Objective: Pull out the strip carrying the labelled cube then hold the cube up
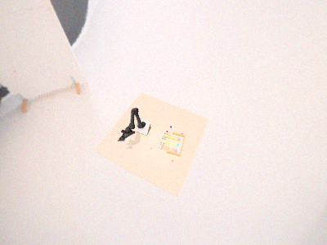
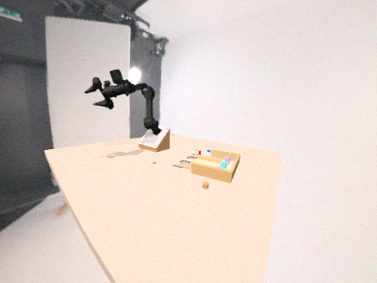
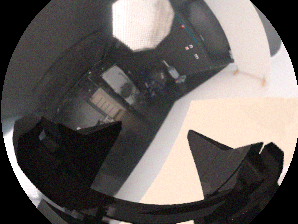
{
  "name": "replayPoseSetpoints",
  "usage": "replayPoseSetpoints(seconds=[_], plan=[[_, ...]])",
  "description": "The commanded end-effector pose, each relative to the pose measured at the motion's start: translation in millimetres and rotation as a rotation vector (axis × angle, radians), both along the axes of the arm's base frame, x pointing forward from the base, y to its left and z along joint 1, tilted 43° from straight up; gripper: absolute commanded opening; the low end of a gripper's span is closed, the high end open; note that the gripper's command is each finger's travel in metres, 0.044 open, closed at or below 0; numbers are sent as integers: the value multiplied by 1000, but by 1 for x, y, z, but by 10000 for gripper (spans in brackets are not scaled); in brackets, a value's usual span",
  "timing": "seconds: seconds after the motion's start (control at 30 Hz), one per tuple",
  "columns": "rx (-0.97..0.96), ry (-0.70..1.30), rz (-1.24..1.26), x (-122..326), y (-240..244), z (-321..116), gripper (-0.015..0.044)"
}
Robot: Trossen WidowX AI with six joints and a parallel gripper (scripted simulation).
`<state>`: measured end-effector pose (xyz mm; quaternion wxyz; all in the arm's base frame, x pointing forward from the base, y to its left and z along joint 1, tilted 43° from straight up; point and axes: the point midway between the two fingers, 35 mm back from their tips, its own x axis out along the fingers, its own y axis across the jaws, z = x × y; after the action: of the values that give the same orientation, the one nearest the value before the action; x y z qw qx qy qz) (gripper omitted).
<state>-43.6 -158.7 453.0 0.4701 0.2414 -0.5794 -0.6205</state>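
My gripper (image 1: 119, 140) (image 2: 90, 98) (image 3: 154, 129) is open and empty, high above the table and far to the left of the tray. A low wooden tray (image 2: 212, 174) holds several pale yellow strips, whose dark thin ends stick out on its left side. A cyan cube (image 1: 177, 144) (image 2: 223, 164) is among the strips near the tray's right end. A pink cube (image 1: 179, 139) (image 2: 227, 159) is beside it, and another pink cube (image 1: 176, 150) shows in the top view. No label is readable, and I cannot tell which strip is in one piece.
A small red object (image 1: 167, 131) (image 2: 200, 153) and a small blue one (image 1: 171, 126) (image 2: 208, 151) are near the tray's back left. A small orange-brown block (image 1: 172, 161) (image 2: 205, 185) is in front of the tray. A tiny grey object (image 2: 154, 162) is near the arm's base.
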Motion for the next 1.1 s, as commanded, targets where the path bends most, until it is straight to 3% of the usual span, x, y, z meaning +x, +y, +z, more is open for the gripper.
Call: replayPoseSetpoints(seconds=[0.0, 0.33, 0.63, 0.87, 1.07], plan=[[124, 203, 174, 64, -34, -25, 400], [242, 650, 584, 215, -30, -96, 400], [198, 1174, 832, 312, 38, -171, 400], [9, 1641, 986, 354, 125, -241, 400], [-284, 2036, 1046, 354, 206, -304, 400]])
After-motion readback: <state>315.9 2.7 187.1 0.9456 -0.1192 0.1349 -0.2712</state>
